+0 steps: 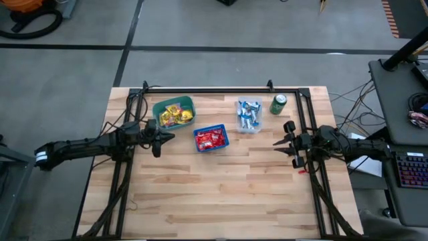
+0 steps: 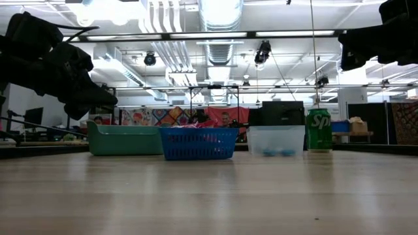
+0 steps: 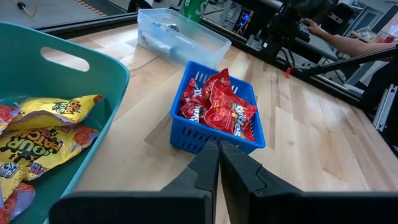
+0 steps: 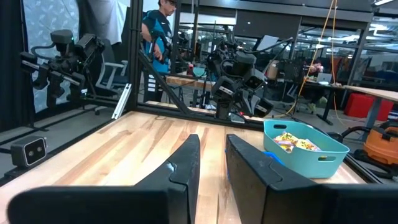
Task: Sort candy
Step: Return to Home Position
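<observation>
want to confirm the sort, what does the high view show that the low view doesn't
Only the high view: the yellow candy inside the teal basket, and where each arm sits, left arm at the table's left edge, right arm at its right edge. Only the low view: the ceiling lights of the room behind, and the lettering on the green can. Both: the teal basket, blue basket, clear bin and can.

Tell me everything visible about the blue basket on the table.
The blue basket is small, rectangular and plastic-looking, with slotted walls and an open top. It stands upright on the wooden table between the green basket and the clear bin, apart from both. Red candy packets fill it. Only the table and the candy touch it.
</observation>
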Tool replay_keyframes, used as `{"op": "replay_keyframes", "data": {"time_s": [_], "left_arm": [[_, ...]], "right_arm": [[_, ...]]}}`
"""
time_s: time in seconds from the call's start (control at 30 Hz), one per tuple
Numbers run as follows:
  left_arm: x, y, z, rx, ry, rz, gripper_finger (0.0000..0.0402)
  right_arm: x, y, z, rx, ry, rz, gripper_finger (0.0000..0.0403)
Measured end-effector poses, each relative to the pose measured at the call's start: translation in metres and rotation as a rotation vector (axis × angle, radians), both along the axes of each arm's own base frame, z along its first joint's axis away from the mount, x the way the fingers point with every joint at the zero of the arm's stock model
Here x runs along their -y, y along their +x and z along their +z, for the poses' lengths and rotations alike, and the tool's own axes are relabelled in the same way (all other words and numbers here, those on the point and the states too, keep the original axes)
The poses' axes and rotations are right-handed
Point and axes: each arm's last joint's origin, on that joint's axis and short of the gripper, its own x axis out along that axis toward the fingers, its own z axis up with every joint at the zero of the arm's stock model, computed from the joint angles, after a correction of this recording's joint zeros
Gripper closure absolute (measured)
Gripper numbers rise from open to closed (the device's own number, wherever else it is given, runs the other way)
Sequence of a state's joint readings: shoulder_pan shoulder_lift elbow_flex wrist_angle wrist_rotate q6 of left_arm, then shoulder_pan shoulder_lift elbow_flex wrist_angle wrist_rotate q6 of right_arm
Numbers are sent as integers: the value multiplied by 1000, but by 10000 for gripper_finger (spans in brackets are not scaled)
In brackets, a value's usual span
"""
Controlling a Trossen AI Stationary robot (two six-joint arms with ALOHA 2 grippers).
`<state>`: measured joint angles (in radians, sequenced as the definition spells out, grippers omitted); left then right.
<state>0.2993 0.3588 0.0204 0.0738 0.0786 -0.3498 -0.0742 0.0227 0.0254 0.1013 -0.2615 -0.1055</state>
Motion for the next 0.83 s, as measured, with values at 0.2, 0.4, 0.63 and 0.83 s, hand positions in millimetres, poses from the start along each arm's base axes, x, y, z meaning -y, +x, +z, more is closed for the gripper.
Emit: {"op": "replay_keyframes", "data": {"time_s": [0.2, 0.4, 0.63, 0.83], "left_arm": [[0, 0, 0, 0, 0, 0, 402], [0, 0, 0, 0, 0, 0, 402], [0, 0, 0, 0, 0, 0, 402], [0, 0, 0, 0, 0, 0, 402]], "right_arm": [[0, 0, 0, 0, 0, 0, 322], [0, 0, 0, 0, 0, 0, 315], [0, 0, 0, 1, 0, 0, 319], [0, 0, 0, 1, 0, 0, 329]]}}
